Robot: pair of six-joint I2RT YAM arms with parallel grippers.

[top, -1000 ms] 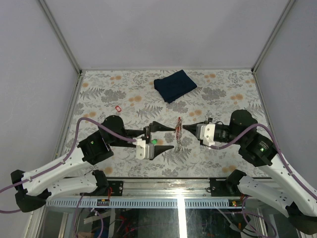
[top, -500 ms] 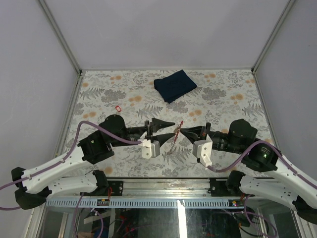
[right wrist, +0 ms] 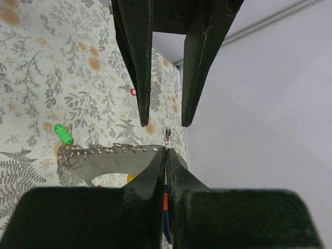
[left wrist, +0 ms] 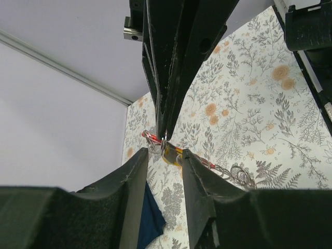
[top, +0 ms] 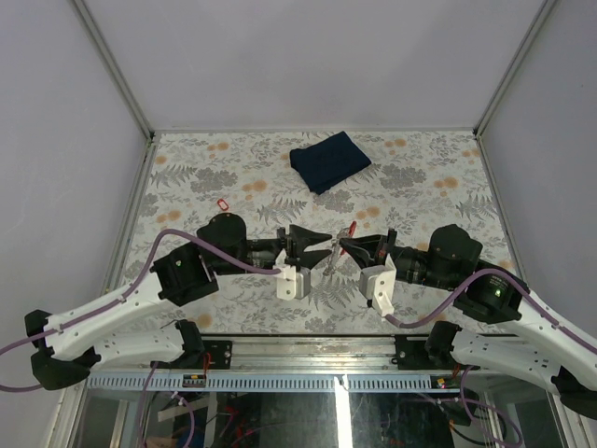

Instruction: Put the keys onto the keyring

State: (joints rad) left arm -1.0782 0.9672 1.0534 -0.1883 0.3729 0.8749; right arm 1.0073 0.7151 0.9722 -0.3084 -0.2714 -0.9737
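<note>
While the right gripper (right wrist: 165,153) stands pinched tight on the keyring (left wrist: 150,137), holding it up off the table (top: 420,187) between the two arms, the left gripper (left wrist: 164,155) has its fingers parted by a narrow gap, one on either side of the ring's top; as far as I can see it grips nothing. I'd call this the threading step, barely begun; the yellow-headed key (left wrist: 171,156) shows just at that gap, close by the right fingertips; the green key (right wrist: 63,133) lies apart on the table. The next move, I'd guess, wants the left fingers to close on key or loop without knocking it from the other's pinch, and a very fine line-up. I can't tell whether the yellow-headed key is on the loop already; from above the whole bundle is a tiny sliver; much of the keyring is buried between the right fingers.
</note>
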